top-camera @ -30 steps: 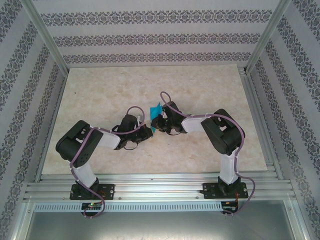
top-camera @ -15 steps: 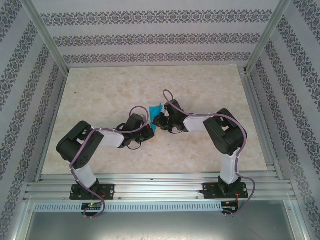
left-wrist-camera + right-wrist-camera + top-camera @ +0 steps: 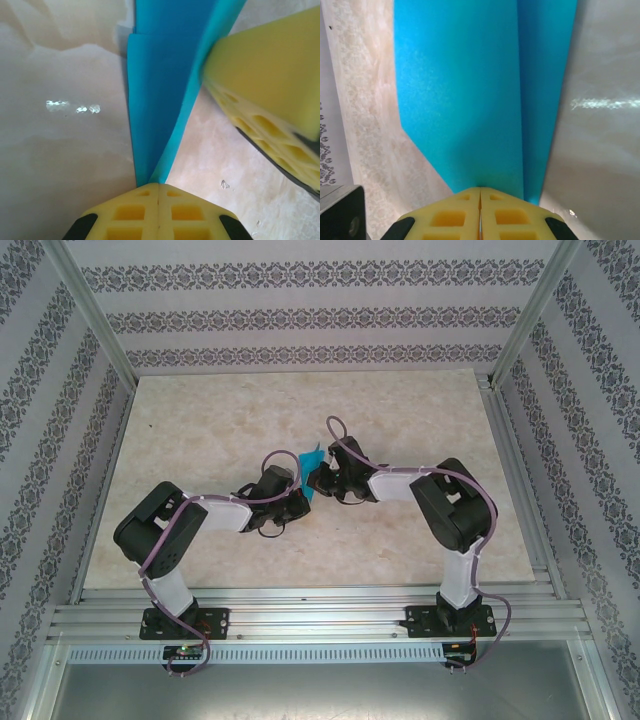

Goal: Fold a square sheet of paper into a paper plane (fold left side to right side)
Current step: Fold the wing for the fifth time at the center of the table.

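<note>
Left claw [image 3: 158, 185] at 7 o'clock and right claw [image 3: 480, 189] at 3 pinch the plane [image 3: 157, 85]; it looks light and floppy, best held by its creases.

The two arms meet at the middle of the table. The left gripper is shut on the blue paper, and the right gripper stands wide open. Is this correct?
Not quite. The right gripper is shut on the blue paper too: the right wrist view shows it closed, pinching the sheet. The rest holds.

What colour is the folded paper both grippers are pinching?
Plain bright cyan-blue. The folded paper shows best in the right wrist view.
</note>
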`<state>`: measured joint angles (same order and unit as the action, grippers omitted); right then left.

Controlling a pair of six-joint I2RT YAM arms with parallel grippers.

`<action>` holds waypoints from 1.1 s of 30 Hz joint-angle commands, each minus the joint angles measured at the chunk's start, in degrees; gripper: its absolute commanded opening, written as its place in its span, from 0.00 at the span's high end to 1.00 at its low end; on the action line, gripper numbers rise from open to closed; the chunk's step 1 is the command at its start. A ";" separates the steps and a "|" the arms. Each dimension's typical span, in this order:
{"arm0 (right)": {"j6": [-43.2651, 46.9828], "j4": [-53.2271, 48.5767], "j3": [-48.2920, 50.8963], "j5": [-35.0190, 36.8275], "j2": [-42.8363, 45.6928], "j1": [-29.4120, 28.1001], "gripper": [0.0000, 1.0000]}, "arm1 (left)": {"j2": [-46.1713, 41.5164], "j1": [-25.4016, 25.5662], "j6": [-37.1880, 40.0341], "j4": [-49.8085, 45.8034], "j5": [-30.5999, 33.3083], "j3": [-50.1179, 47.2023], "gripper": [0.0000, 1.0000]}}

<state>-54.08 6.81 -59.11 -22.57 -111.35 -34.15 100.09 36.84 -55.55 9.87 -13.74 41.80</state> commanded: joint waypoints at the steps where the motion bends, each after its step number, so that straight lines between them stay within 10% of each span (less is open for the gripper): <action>1: 1.47 -0.76 -2.86 0.48 -2.29 -0.24 0.92 | 3.35 1.04 1.76 -10.77 2.82 -1.72 1.00; 33: 14.24 -5.79 -13.60 3.51 -10.73 3.93 0.91 | 1.95 1.05 0.28 -10.09 1.43 -5.89 1.00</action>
<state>-42.74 0.40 -70.52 -22.24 -120.01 -32.49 99.79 36.88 -55.57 12.14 -13.61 40.16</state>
